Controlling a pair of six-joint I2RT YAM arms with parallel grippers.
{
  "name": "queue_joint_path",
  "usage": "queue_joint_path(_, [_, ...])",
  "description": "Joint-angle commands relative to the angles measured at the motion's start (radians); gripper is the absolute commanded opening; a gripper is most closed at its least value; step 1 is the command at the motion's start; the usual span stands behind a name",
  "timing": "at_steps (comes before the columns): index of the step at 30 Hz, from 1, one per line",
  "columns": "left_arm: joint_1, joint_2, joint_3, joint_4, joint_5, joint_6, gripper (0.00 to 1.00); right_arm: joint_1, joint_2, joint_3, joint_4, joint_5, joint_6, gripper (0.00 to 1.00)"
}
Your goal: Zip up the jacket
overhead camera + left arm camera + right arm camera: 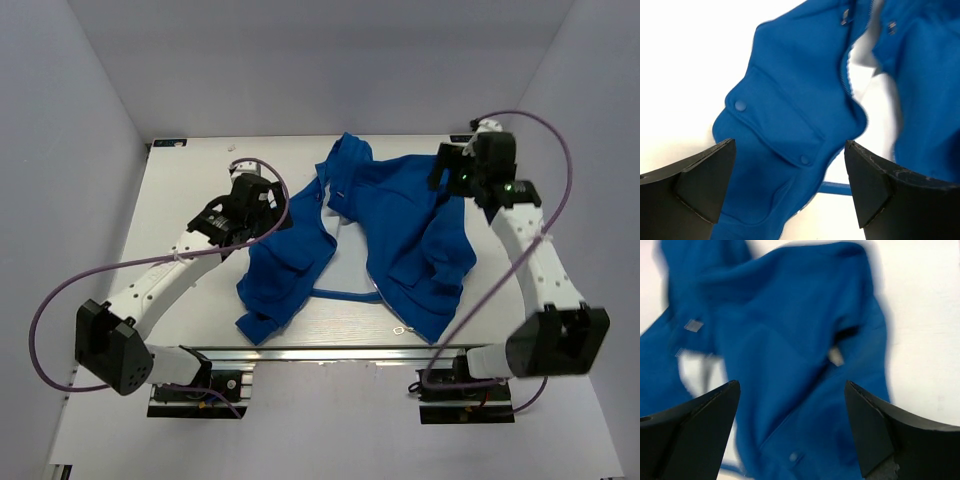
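Observation:
The royal-blue jacket (400, 230) lies open and crumpled in the middle of the table, with its white lining (345, 245) showing between the two front panels. My left gripper (272, 200) is open and empty, hovering at the jacket's left panel. In the left wrist view (790, 185) it is above a flap pocket (775, 125) with snaps, and the zipper edge (847, 75) runs to the right. My right gripper (447, 168) is open and empty above the jacket's far right part. The right wrist view (790, 425) is blurred and shows blue fabric (790, 340) below the gripper.
The white table (190, 190) is enclosed by grey walls at the back and sides. A thin blue hem strip (345, 292) bridges the two panels near the front. A small pale ring-like item (400, 330) lies by the table's front edge.

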Motion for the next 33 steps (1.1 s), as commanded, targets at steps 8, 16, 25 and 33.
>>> queue_joint_path(8, [-0.002,-0.002,-0.052,0.072,0.124,0.054,0.98,0.338,-0.012,-0.216,0.043,0.073,-0.021,0.89])
queue_joint_path(16, [-0.002,-0.008,-0.161,0.132,0.176,0.058,0.98,0.447,0.284,-0.155,0.013,0.061,0.039,0.75])
queue_joint_path(25, [-0.002,0.057,-0.208,0.214,0.26,0.08,0.98,0.46,0.468,0.125,-0.053,0.28,0.137,0.0])
queue_joint_path(33, [-0.002,0.15,-0.171,0.204,0.262,0.08,0.98,0.28,0.81,0.769,-0.208,-0.061,0.075,0.2])
